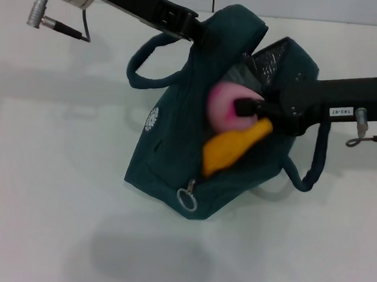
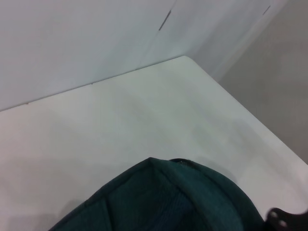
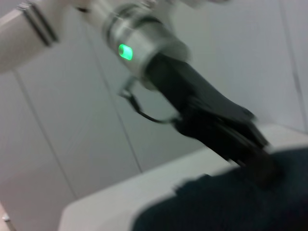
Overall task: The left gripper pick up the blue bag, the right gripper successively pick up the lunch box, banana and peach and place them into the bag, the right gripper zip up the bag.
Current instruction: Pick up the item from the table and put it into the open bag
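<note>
The blue bag [image 1: 168, 146] stands tilted on the white table, its mouth open toward the right. My left gripper [image 1: 196, 29] is shut on the bag's top edge at the back and holds it up. My right gripper [image 1: 244, 107] reaches into the mouth from the right, shut against the pink peach [image 1: 223, 104]. The yellow banana [image 1: 233, 148] lies in the opening just below the peach. I cannot make out the lunch box; only a dark gridded surface [image 1: 272, 56] shows deep inside. The bag's fabric [image 2: 168, 202] fills the left wrist view's lower part. The right wrist view shows the left gripper [image 3: 262, 163] on the bag [image 3: 216, 207].
A metal zipper ring [image 1: 186, 198] hangs at the bag's near corner. One handle [image 1: 145, 62] loops out to the left, another [image 1: 310, 170] hangs at the right. The white table [image 1: 54, 189] spreads all round, and its far corner [image 2: 185, 57] meets a pale wall.
</note>
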Controlling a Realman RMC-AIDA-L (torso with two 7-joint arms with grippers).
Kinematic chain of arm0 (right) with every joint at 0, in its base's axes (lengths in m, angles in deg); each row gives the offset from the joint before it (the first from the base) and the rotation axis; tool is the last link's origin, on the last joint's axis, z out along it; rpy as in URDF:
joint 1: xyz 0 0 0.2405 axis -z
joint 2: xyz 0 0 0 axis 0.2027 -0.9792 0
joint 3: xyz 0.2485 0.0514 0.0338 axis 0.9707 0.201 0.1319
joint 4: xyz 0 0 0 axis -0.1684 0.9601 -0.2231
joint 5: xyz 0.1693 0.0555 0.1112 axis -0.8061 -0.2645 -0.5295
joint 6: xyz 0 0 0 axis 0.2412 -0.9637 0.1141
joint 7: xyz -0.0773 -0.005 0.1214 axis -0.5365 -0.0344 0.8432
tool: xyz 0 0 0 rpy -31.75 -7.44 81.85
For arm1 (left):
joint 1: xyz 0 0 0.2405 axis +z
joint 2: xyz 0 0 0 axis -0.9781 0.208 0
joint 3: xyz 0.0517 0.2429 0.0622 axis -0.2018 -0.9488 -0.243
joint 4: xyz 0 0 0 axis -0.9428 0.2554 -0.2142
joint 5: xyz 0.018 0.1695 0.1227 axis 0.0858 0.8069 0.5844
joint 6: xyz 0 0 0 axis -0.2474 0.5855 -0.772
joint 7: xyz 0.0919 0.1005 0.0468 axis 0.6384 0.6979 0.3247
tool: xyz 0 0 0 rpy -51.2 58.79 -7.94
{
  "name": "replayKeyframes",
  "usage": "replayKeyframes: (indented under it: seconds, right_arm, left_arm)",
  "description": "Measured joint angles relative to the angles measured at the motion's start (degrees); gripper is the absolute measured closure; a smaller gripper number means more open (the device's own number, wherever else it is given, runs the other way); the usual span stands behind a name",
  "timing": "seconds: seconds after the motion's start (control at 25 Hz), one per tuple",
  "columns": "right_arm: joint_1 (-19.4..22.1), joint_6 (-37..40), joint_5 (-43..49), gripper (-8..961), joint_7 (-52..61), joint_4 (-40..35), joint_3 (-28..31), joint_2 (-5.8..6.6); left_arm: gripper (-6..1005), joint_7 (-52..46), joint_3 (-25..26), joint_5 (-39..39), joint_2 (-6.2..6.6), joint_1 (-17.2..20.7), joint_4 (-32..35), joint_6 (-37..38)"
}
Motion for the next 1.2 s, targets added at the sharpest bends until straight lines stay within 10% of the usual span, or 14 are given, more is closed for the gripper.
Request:
replayKeyframes:
  seconds: [0.72, 1.2]
  right_arm:
    - [0.25, -0.94, 6.05, 916, 6.93, -1.82, -0.76, -0.38]
    - [5.76, -0.38, -2.23, 553, 1.21, -3.55, 4.04, -0.27]
  left_arm:
    - [930, -0.12, 0.0, 0.0, -0.47, 0.14, -0.04, 0.0]
    - [930, 0.06, 0.0, -0.03, -0.54, 1.11, 0.13, 0.0]
